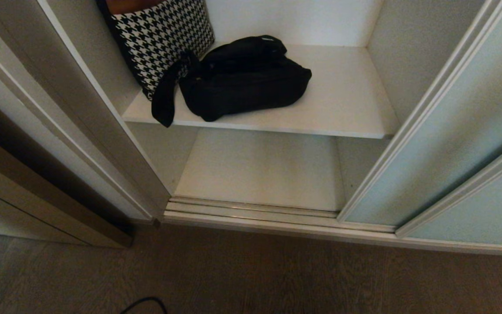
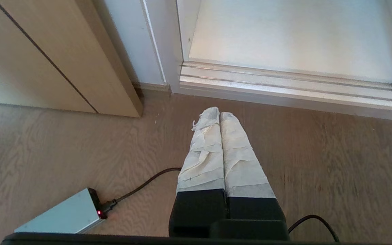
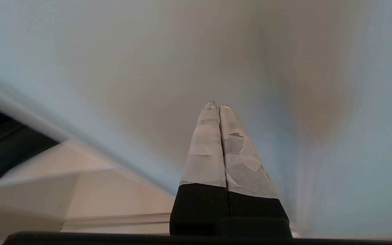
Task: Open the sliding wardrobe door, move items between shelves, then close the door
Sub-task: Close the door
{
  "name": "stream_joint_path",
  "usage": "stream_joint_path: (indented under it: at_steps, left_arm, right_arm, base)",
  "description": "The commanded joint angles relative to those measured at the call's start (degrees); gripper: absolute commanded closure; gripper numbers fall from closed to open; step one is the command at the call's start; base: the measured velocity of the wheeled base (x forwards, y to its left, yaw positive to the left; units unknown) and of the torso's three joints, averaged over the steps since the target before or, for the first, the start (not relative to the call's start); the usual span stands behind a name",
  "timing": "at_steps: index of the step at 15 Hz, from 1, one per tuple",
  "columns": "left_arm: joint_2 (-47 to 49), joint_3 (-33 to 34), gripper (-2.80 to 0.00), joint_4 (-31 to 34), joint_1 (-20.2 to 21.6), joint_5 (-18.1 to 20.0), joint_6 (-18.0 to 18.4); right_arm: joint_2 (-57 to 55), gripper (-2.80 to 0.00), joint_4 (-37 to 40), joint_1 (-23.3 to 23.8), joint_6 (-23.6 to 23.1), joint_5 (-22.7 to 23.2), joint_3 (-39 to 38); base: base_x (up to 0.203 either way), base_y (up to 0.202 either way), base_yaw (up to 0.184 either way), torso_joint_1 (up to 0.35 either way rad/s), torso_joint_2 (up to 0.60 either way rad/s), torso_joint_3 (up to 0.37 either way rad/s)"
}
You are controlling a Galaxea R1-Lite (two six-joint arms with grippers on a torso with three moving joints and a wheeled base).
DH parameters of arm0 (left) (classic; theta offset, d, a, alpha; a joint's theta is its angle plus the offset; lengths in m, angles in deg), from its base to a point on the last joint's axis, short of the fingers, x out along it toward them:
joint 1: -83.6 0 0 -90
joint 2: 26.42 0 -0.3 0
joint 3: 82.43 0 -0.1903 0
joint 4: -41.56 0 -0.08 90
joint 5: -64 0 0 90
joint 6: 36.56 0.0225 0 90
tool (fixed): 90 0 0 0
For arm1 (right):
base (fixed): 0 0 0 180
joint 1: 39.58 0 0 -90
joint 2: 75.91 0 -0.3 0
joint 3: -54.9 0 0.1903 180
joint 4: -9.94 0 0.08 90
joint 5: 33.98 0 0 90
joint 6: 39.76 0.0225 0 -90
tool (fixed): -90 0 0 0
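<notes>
The sliding wardrobe door point(image 1: 456, 126) of frosted blue-green glass stands pushed to the right, leaving the wardrobe open. A soft black bag point(image 1: 242, 80) lies on the upper white shelf point(image 1: 347, 104), its wide strap point(image 1: 166, 93) hanging over the front edge. The lower shelf point(image 1: 264, 168) is bare. Neither arm shows in the head view. My right gripper point(image 3: 217, 106) is shut and empty, its taped fingers pointing at the frosted door panel point(image 3: 148, 68) close in front. My left gripper point(image 2: 219, 112) is shut and empty, hanging over the wood floor just before the door track point(image 2: 284, 88).
A black-and-white houndstooth bag point(image 1: 164, 39) leans at the back left of the upper shelf, touching the black bag. The wardrobe's left frame point(image 1: 103, 131) and a beige panel point(image 2: 63, 58) stand on the left. A grey box with a red light point(image 2: 63, 216) and cables lie on the floor.
</notes>
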Motion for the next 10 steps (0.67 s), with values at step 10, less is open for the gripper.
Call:
stream_joint_path:
  at_steps: [10]
  left_arm:
    - [0.1,0.0,0.00,0.0,0.0,0.0,0.0]
  right_arm:
    - [10.3,0.00,-0.4,8.3,5.8,-0.7,-2.4]
  base:
    - [0.000,0.000,0.000,0.000,0.00,0.000]
